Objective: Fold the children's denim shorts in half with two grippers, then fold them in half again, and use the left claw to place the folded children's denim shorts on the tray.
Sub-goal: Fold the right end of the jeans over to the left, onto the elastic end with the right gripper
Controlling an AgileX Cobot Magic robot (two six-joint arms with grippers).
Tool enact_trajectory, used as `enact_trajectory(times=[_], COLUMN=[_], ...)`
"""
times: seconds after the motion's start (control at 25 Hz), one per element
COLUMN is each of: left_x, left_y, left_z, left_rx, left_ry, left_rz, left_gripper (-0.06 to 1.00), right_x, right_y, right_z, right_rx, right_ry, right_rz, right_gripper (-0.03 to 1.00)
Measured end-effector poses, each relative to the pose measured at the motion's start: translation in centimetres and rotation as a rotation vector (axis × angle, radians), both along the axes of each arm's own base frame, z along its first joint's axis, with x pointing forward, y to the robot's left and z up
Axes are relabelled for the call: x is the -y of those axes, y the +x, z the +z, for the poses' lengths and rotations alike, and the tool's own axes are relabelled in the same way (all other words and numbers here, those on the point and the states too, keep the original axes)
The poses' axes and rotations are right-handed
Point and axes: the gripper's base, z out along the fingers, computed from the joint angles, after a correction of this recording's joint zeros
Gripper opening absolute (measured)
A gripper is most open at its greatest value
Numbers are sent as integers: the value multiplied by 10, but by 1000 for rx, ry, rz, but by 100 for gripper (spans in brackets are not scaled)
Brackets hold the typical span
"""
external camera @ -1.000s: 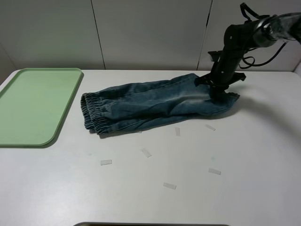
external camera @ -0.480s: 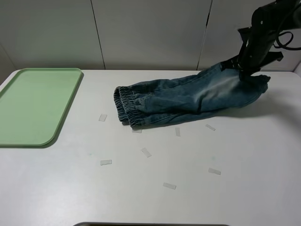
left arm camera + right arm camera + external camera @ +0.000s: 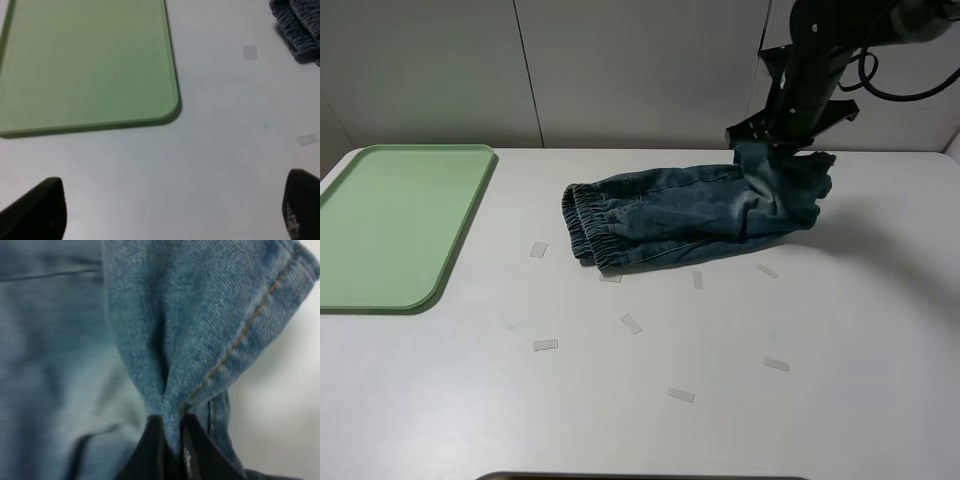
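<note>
Exterior high view. A: Where are the shorts?
B: The shorts [image 3: 680, 215] lie on the white table [image 3: 860, 340], right of centre, well apart from the green tray [image 3: 390, 220] at the left. One end rests on the table, and the other end is held raised by the right gripper [image 3: 782, 143].
A: How firm is that hold?
B: In the right wrist view the black jaws are closed on a thin pinch of denim beside a line of tan stitching. The left gripper [image 3: 175, 212] hangs open over the table near the tray, holding nothing.
A: What could go wrong?
B: I judge the pinch small, so the cloth may slip out while it is carried over. With one corner held and nothing pinning the resting end, the shorts may drag, or land bunched and skewed, not edge on edge
</note>
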Motion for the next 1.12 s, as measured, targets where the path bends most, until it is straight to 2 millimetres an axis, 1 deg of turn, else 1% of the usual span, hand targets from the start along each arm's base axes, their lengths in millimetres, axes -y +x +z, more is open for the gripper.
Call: enact_trajectory(times=[0.08, 0.12, 0.28, 0.56, 0.8, 0.92, 1.0, 1.08, 1.12], left_x=[0, 0, 0, 0, 0, 0, 0, 0, 0], left_y=[0, 0, 0, 0, 0, 0, 0, 0, 0], left_z=[0, 0, 0, 0, 0, 0, 0, 0, 0], left_rx=[0, 0, 0, 0, 2, 2, 2, 2, 2], left_ry=[0, 0, 0, 0, 0, 0, 0, 0, 0], left_rz=[0, 0, 0, 0, 0, 0, 0, 0, 0], left_gripper=[86, 86, 86, 86, 86, 86, 86, 86, 86], right_x=[-19, -19, -52, -100, -135, -146, -152, -156, -159], right_y=[-7, -7, -21, -43, -61, -66, -67, -66, -66], right_z=[-1, -1, -1, 0, 2, 3, 5, 6, 8], right_rx=[-6, -6, -12, -6, -2, 4, 26, 63, 84], right_ry=[12, 12, 34, 126, 242, 301, 328, 345, 356], right_rz=[37, 37, 103, 185, 220, 223, 240, 271, 289], right_gripper=[-1, -1, -1, -1, -1, 0, 5, 19, 30])
